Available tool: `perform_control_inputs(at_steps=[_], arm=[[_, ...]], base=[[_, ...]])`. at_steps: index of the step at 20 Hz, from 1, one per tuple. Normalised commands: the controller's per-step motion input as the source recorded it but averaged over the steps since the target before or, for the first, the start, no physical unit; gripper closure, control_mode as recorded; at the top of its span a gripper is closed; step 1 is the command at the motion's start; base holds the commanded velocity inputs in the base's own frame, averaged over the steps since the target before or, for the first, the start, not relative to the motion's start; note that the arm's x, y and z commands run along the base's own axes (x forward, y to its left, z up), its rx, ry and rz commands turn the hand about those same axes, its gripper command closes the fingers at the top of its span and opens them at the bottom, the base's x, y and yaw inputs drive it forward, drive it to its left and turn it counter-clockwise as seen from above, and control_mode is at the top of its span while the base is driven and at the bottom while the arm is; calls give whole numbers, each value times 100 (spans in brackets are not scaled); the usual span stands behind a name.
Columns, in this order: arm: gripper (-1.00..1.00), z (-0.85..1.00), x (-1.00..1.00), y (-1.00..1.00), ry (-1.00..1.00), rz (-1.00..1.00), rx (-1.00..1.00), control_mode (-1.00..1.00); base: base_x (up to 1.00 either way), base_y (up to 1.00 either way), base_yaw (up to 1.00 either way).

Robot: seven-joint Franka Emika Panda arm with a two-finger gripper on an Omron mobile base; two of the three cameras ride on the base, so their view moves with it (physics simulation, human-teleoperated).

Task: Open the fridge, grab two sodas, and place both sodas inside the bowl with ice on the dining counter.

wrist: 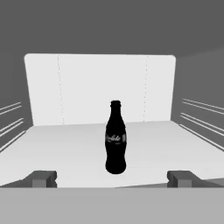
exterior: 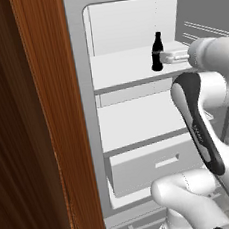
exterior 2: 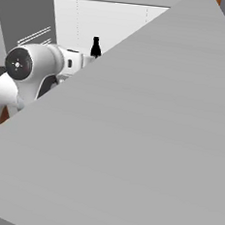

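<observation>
While the fridge [exterior: 89, 114] stands open, the cola bottle [wrist: 116, 138] stands upright on an upper white shelf [exterior: 126, 67], its long axis vertical, narrow neck and cap at 12 o'clock and rounded base at 6 o'clock. In the hand view pale lettering crosses its waist and faces the camera. The bottle sits near the middle of the shelf, clear of both side walls and well forward of the back wall.

The gripper [wrist: 111, 178] is spread to its widest and holds nothing. Its two dark fingertips [wrist: 41, 178] rise at roughly 7 and 5 o'clock of the hand view, with the bottle centred between and beyond them, not touching either. In the left base view the gripper [exterior: 166, 57] reaches in level from 3 o'clock, its tips just beside the bottle's lower body.

The shelf is flat, smooth and white, and below it lie a second shelf and a pale drawer [exterior: 152, 165] with a recessed slot handle. The back wall is a plain white panel with rounded upper corners. Grey side walls carry thin raised ribs. The fridge's frame is matt silver-grey. At 9 o'clock of the left base view rises a brown wooden cabinet [exterior: 32, 126] with streaked vertical grain. In the right base view a broad, flat grey door panel [exterior 2: 146, 137] slants across the picture, and the bottle's black neck shows above it at about 11 o'clock.
</observation>
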Motion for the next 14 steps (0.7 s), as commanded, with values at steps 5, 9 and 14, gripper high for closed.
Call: perform_control_inputs(at_steps=[5, 9, 14], arm=[[-100, 0, 52, 0, 2, 0, 0, -100], [-100, 0, 48, 0, 1, 0, 0, -100], [-100, 0, 46, -2, 1, 0, 0, -100]], base=[[0, 0, 0], [0, 0, 0], [0, 0, 0]])
